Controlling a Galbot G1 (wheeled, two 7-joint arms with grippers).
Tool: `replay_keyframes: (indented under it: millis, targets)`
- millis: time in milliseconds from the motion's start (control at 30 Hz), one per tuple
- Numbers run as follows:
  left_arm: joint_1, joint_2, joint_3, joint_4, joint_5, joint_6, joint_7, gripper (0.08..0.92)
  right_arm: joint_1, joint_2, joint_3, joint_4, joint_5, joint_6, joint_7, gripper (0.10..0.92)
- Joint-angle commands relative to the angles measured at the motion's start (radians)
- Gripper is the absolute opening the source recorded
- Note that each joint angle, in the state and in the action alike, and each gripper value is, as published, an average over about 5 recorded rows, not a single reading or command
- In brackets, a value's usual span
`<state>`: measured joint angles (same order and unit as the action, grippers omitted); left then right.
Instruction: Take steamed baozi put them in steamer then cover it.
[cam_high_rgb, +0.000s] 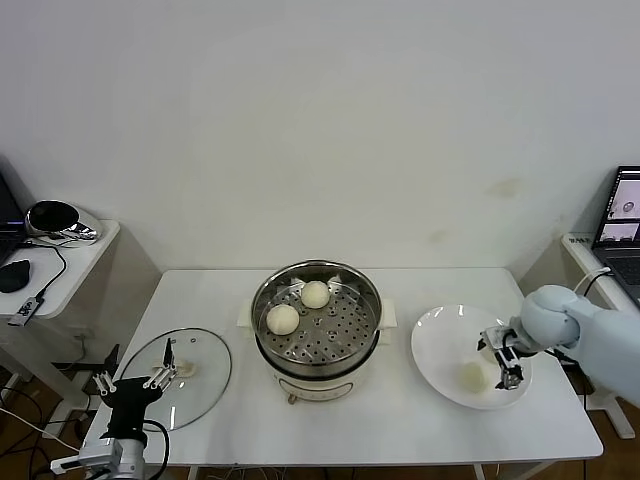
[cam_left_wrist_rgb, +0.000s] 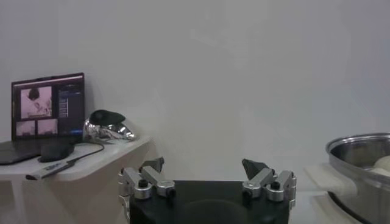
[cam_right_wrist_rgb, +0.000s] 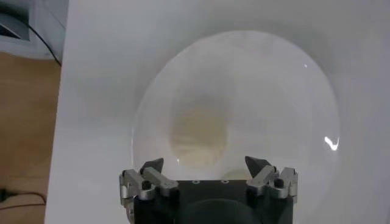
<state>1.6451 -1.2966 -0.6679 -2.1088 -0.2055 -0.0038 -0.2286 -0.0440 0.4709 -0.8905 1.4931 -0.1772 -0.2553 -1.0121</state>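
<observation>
Stainless steel marks the centre of the scene: the steamer (cam_high_rgb: 316, 325) stands mid-bench on its white base, uncovered, with two steamed baozi (cam_high_rgb: 283, 319) resting side by side on its perforated tray. To the robot's right of the steamer lies a white plate (cam_high_rgb: 440, 330), and two more buns sit on it; the fourth is only partly visible in these views. The right gripper (cam_high_rgb: 503, 358) hangs over the plate just beside those buns, jaws spread wide and holding nothing, and its wrist camera looks straight down on the bun between the fingertips. To the steamer's other side the cover (cam_high_rgb: 205, 385), a clear glass lid, lies flat on the bench (cam_high_rgb: 400, 430), with the left gripper (cam_high_rgb: 160, 375) parked at its near edge, jaws likewise apart and empty.

Loading looks about half done, and the step in hand appears to be the pick of a plated bun. Next, the right gripper should descend so its fingers straddle the bun, then close gently, since soft dough would likely dent or slip on the smooth plate. Covering comes afterwards.
</observation>
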Motion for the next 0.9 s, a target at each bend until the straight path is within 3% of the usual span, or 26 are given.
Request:
replay_keyframes:
  millis: [33, 333, 700, 900]
  targets:
    - [0.002, 0.000, 0.000, -0.002, -0.001, 0.002, 0.001, 0.823, -0.074, 0.045, 0.052, -0.053, -0.020, -0.002, 0.024, 0.823]
    - [0.003, -0.002, 0.000, -0.005, 0.004, 0.002, 0.002, 0.823, -0.090, 0.054, 0.058, -0.042, -0.008, -0.020, 0.019, 0.795]
    - [0.000, -0.004, 0.003, -0.006, 0.009, 0.002, 0.001, 0.823, -0.087, 0.054, 0.069, -0.046, -0.004, -0.031, 0.011, 0.638]
    - [-0.003, -0.001, 0.004, -0.007, 0.008, 0.003, 0.001, 0.823, -0.039, 0.032, 0.077, -0.030, 0.034, -0.032, -0.015, 0.610]
